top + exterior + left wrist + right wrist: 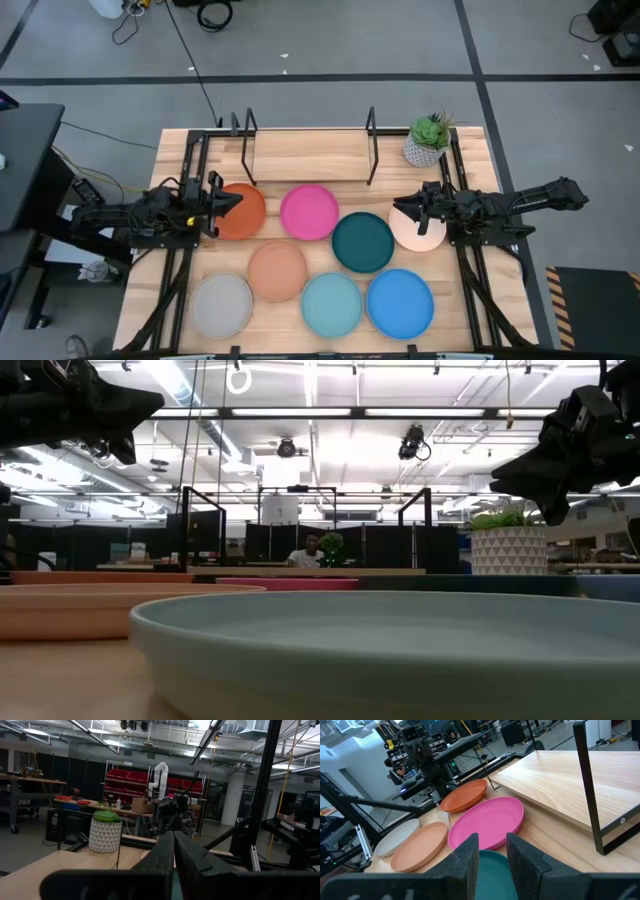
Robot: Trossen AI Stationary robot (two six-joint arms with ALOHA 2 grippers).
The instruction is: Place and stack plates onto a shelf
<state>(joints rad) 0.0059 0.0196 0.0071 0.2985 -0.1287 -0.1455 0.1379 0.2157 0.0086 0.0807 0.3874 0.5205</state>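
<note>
- Eight round, shallow, matte plates lie flat on the wooden counter (470,300), none stacked, all in front of the shelf.
- Back row in the high view: the orange plate (243,211) at 9 o'clock of the group, the magenta plate (309,212) beside it, the dark teal plate (363,242) next, and the pale pink plate (412,232) at 3 o'clock, partly under the right arm.
- Front rows: the salmon plate (277,270) just behind and between the grey plate (222,306) and the light turquoise plate (331,305); the blue plate (400,302) lies at 5 o'clock.
- The shelf (310,157), a light-wood board with thin black wire uprights, sits at 12 o'clock of the plates and carries no plate.
- A small green plant in a white patterned pot (429,141) stands at the shelf's 3 o'clock end.
- The left tool (226,203) reaches in level from 9 o'clock, its tip over the orange plate's edge; its wrist view shows the two dark fingers (192,857) pressed together, holding nothing.
- The right tool (404,209) reaches in level from 3 o'clock above the pale pink plate; its fingers (467,855) stand a little apart, with the dark teal plate seen between them.
- In the low view both arms hang above the counter, clear of the plates.
- White lettering on a dark arm part (286,826) in the left wrist view is too small to read for certain.
- A person (309,550) sits far back in the room.
</note>
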